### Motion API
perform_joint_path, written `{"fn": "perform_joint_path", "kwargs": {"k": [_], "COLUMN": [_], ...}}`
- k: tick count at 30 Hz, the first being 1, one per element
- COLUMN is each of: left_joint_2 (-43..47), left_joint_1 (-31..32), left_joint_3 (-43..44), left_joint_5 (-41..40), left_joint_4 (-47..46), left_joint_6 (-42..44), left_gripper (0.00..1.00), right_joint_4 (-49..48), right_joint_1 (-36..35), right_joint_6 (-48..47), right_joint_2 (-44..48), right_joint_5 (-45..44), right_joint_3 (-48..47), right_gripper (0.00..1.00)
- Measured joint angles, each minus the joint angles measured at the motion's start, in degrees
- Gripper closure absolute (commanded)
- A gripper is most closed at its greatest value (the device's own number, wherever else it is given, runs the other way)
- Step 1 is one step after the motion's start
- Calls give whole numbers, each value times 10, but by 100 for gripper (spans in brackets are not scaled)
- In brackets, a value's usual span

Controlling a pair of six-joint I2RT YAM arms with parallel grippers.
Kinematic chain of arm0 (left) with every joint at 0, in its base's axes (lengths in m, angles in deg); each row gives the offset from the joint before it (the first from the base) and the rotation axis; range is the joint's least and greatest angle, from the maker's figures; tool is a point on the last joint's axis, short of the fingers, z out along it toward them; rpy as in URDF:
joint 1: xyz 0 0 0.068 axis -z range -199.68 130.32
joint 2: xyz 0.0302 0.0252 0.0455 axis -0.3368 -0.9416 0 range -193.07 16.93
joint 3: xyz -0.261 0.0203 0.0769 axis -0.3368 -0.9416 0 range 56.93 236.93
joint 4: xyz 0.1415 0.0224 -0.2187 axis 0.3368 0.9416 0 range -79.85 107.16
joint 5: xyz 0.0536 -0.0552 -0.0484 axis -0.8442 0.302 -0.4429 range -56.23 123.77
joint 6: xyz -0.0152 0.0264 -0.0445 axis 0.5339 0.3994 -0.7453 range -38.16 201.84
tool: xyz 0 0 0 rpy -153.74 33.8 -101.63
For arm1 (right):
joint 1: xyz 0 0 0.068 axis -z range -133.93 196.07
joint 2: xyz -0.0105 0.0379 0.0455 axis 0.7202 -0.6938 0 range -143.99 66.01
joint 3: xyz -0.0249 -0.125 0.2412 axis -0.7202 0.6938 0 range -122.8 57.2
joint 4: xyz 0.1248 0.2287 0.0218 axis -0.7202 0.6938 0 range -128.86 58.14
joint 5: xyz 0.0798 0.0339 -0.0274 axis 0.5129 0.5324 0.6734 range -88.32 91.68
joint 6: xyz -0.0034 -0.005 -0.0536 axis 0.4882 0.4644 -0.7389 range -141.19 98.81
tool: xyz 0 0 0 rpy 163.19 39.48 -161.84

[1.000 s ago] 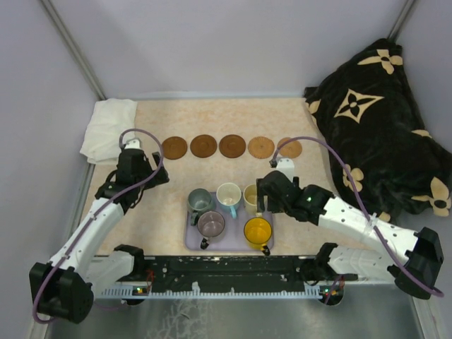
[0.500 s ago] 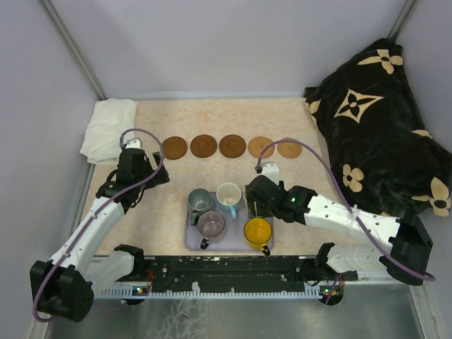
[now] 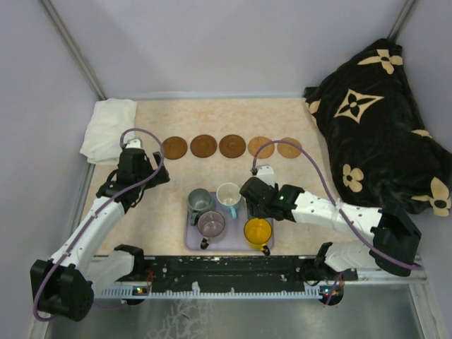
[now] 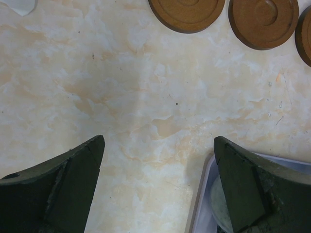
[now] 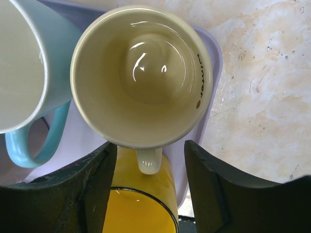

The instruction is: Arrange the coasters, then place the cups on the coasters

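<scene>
Several brown coasters lie in a row across the table, from the leftmost [image 3: 174, 148] to the rightmost [image 3: 289, 147]; three [image 4: 187, 12] [image 4: 263, 22] show in the left wrist view. On the lavender tray [image 3: 194, 240] stand the grey-green cup [image 3: 199, 201], the white cup with a blue handle [image 3: 228, 194], the mauve cup [image 3: 210, 224] and the yellow cup [image 3: 258, 231]. The cream cup [image 5: 141, 73] is under my right gripper [image 5: 150, 145], whose open jaws flank its handle [image 5: 149, 162] without touching it. My left gripper [image 4: 159, 141] hangs wide open over bare table left of the tray.
A white cloth [image 3: 107, 127] lies at the back left corner. A black blanket with tan flowers [image 3: 381, 120] fills the right side. Grey walls close in the table, and the arms' mounting rail [image 3: 226, 272] runs along the near edge.
My right gripper has moved left over the tray and come down round the cream cup's handle, its jaws narrowing. The left arm has not moved.
</scene>
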Motion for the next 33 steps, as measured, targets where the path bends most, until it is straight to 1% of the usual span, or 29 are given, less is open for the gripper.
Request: {"fn": "perform_joint_path", "kwargs": {"k": [9,15,19,21,22,24,25,26,33], "left_joint_2": [0,0,0,0,0,0,0,0,0], "left_joint_1": [0,0,0,0,0,0,0,0,0], "left_joint_3": [-2,-2,-2,-2,-2,-2,-2,-2,-2], "left_joint_5": [0,0,0,0,0,0,0,0,0], "left_joint_4": [-3,-3,-4,-4,-4,-4,-4,-4,-7], "left_joint_6": [2,2,2,2,2,2,2,2,2], "left_gripper": [1,1,1,1,1,1,1,1,1], "right_joint_4": [-18,-25,-23,-23,-23,-22,-22,-20,-13], "right_joint_1": [0,-1,-4,-4,-4,-4,-4,-4,-5], "right_joint_6": [5,10,11,13,14,15,17,18,29], "right_joint_2": [-26,-36,-43,-45,-46,-46,-46,-46,-47], "right_joint_5": [-7,-8,-8,-9,-9,-10,-11,-14,-29], "right_joint_3": [0,0,0,0,0,0,0,0,-4], "right_gripper": [47,58,60,67,73,89,98,100,100]}}
